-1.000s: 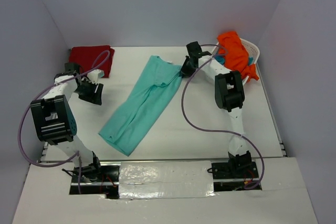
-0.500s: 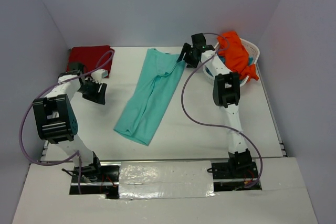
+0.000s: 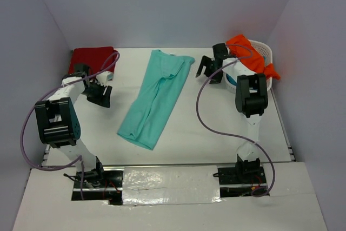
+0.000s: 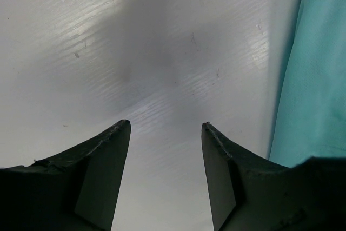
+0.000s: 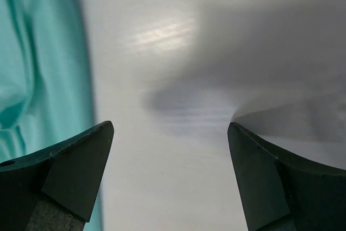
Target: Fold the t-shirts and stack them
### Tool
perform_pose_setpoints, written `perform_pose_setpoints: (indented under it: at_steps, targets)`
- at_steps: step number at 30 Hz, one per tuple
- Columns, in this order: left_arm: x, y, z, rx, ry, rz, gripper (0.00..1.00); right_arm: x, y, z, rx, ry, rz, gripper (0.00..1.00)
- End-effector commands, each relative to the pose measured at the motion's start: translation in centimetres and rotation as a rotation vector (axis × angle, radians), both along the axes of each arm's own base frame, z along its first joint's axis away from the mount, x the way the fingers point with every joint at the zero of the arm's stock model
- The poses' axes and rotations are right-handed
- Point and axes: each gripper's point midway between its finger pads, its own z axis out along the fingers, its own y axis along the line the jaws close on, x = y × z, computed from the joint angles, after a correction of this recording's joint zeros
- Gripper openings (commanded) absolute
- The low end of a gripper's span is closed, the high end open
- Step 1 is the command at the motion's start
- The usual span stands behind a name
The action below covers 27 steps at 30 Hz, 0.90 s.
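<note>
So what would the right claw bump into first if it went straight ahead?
Probably the bare white table; the right claw points down at it, with the mint shirt just to one side.

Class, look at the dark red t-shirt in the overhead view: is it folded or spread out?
Folded. The dark red t-shirt lies as a compact rectangle, with no sleeves or hem sticking out.

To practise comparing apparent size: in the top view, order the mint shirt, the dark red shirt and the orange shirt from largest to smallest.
Largest: mint shirt, partly folded into a long strip, clearly ahead.
Then dark red shirt and orange shirt, which look about alike: red folded, orange bunched over the basket, so unranked.
</note>
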Motion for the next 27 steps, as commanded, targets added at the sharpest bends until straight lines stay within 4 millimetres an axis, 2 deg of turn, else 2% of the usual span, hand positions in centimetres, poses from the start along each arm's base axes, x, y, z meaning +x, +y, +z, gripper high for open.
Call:
perform_pose_setpoints:
  at_steps: [1, 2, 4, 7, 8, 9, 10, 11, 12, 13, 14, 15, 16, 17, 18, 19, 20, 21, 22, 24, 25, 27]
  targets:
    - [-0.2, -0.9, 1.6, 0.014, -0.053, -0.064, 0.66, -0.7, -3.7, 2.8, -0.057, -0.069, -0.022, 0.94]
    - [-0.3, -1.5, 2.0, 0.019, -0.068, -0.088, 0.66, -1.0, -4.4, 2.9, -0.07, -0.074, -0.005, 0.94]
    - [-0.6, -2.4, 2.1, 0.016, -0.084, -0.148, 0.65, -2.4, -4.5, 3.1, -0.092, -0.062, 0.036, 0.94]
    - [-1.4, -5.4, 2.9, 0.029, -0.118, -0.335, 0.64, -4.0, -3.7, 4.6, -0.124, -0.065, 0.117, 0.96]
    - [-1.7, -5.9, 3.8, 0.043, -0.145, -0.388, 0.64, -4.9, -3.1, 4.6, -0.131, -0.055, 0.139, 1.0]
    - [-2.0, -6.2, 4.1, 0.067, -0.175, -0.481, 0.64, -5.9, -1.3, 6.5, -0.134, -0.092, 0.181, 1.0]
    - [-3.0, -6.9, 4.4, 0.062, -0.179, -0.544, 0.64, -6.8, -0.4, 7.2, -0.144, -0.111, 0.197, 1.0]
    - [-3.9, -7.0, 5.1, 0.076, -0.217, -0.598, 0.64, -9.1, 0.5, 8.0, -0.142, -0.123, 0.212, 1.0]
    - [-4.4, -7.0, 5.3, 0.103, -0.257, -0.705, 0.64, -11.0, 3.5, 8.3, -0.114, -0.129, 0.241, 1.0]
    - [-5.3, -7.1, 5.1, 0.105, -0.262, -0.747, 0.66, -12.4, 5.6, 8.8, -0.071, -0.158, 0.268, 1.0]
    - [-7.3, -7.0, 4.5, 0.11, -0.248, -0.784, 0.67, -15.7, 6.9, 8.3, -0.031, -0.141, 0.29, 1.0]
    - [-8.2, -6.8, 4.2, 0.133, -0.26, -0.842, 0.67, -18.9, 10.7, 8.1, 0.02, -0.13, 0.366, 1.0]
    - [-9.3, -6.5, 3.6, 0.152, -0.249, -0.869, 0.68, -20.7, 13.3, 8.4, 0.127, -0.111, 0.342, 1.0]
    - [-10.8, -6.4, 2.9, 0.176, -0.266, -0.886, 0.68, -23.9, 14.6, 6.9, 0.172, -0.058, 0.36, 1.0]
    - [-11.0, -6.1, 2.8, 0.195, -0.282, -0.848, 0.68, -25.8, 16.4, 6.5, 0.222, -0.035, 0.376, 1.0]
    - [-11.0, -5.7, 2.7, 0.222, -0.3, -0.808, 0.67, -28.3, 20.0, 7.0, 0.318, -0.029, 0.398, 1.0]
    - [-11.3, -5.6, 2.9, 0.238, -0.342, -0.756, 0.68, -30.0, 20.8, 5.5, 0.334, 0.016, 0.402, 0.99]
    - [-10.1, -5.7, 3.9, 0.227, -0.4, -0.631, 0.68, -30.8, 21.7, 5.2, 0.349, 0.029, 0.402, 0.94]
    - [-9.8, -5.7, 5.0, 0.22, -0.451, -0.556, 0.69, -32.0, 22.9, 5.0, 0.369, 0.053, 0.396, 0.8]
    - [-9.8, -6.5, 5.8, 0.122, -0.465, -0.402, 0.7, -32.5, 23.6, 4.0, 0.377, 0.07, 0.373, 0.67]
    - [-10.1, -7.0, 6.0, 0.085, -0.465, -0.379, 0.7, -32.3, 24.5, 4.3, 0.422, 0.055, 0.364, 0.62]
    - [-10.8, -7.6, 6.2, 0.04, -0.472, -0.349, 0.71, -33.6, 25.4, 3.1, 0.464, 0.127, 0.318, 0.62]
